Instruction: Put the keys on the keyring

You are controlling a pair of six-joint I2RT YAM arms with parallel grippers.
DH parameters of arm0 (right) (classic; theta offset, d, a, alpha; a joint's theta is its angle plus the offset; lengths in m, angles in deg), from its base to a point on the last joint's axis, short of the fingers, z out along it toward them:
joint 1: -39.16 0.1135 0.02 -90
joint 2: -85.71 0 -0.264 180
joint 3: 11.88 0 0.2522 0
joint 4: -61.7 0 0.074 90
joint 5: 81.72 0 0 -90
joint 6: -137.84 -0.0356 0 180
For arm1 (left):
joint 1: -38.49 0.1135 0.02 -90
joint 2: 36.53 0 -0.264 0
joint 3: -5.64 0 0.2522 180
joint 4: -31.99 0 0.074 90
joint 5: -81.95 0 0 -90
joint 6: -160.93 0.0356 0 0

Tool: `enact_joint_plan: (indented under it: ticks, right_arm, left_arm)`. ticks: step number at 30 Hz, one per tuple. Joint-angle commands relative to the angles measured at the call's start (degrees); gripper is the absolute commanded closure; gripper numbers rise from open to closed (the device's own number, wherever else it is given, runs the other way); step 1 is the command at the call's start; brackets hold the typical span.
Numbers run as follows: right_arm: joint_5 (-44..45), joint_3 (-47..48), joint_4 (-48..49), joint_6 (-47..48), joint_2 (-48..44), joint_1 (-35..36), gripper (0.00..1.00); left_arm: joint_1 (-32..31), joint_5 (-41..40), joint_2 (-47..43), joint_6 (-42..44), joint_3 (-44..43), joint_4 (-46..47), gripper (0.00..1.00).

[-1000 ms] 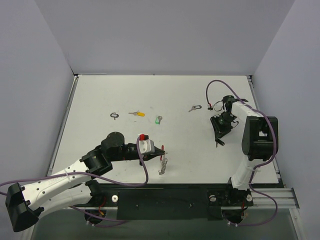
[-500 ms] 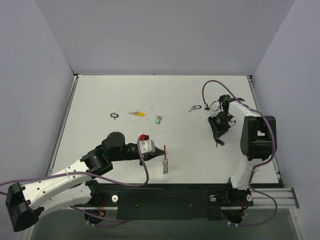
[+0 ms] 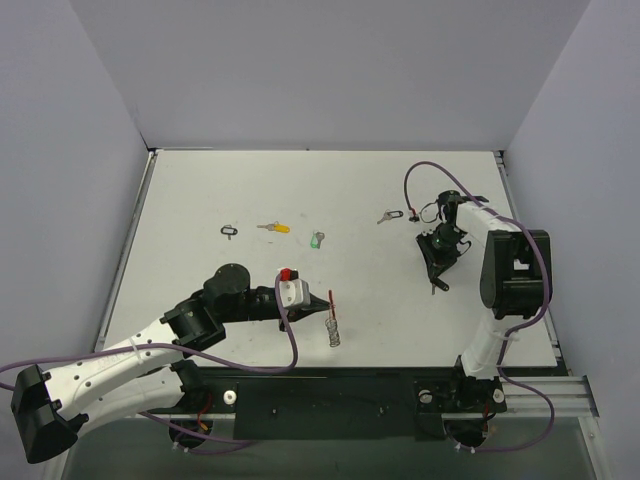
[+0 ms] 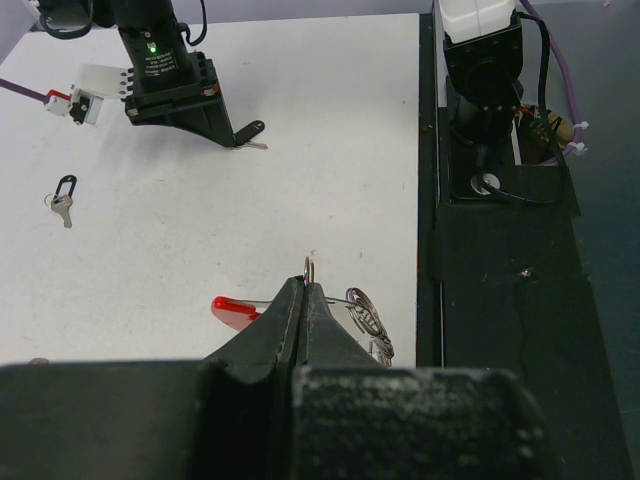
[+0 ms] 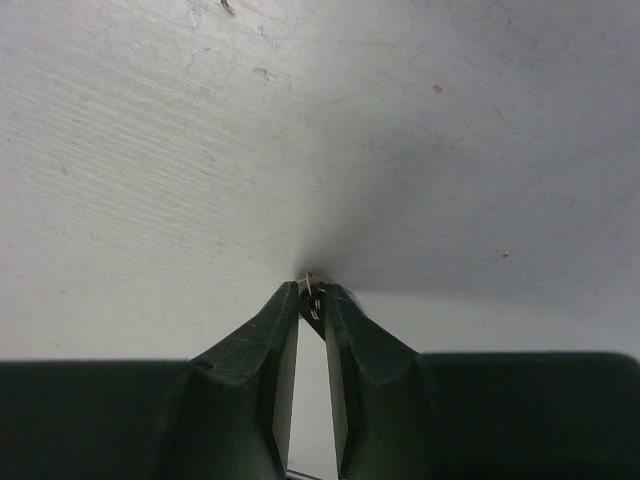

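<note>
Keyring point(image 4: 368, 318) swung right, hanging from closed left claw point(image 4: 307, 292); right claw point(image 5: 312, 293) pinching black-tagged key point(image 4: 252, 128).

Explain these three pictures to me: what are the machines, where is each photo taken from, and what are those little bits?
These are two robot arms bolted at the near edge of a white table. The wide picture looks down from above and behind them. The other two come from a camera on each wrist. The left jaws are shut on the keyring, its red band sticking out one side and its metal ring the other. The right jaws pinch a tiny key with a black tag. Four more lie loose: a black key, a yellow key, a green key and a dark-tagged key.
</note>
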Motion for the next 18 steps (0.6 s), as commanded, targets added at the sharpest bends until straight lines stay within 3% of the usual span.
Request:
enact_joint_plan:
  ticks: [1, 18]
  right_arm:
    - [1.12, 1.89, -3.39, -0.1, 0.9, 0.0, 0.87]
    - [1.82, 1.98, -3.48, -0.02, 0.12, -0.35, 0.93]
  left_arm:
    - [0.22, 0.35, -0.22, 0.9, -1.92, 1.63, 1.0]
    - [0.14, 0.61, -0.13, 0.99, -1.83, 1.54, 1.0]
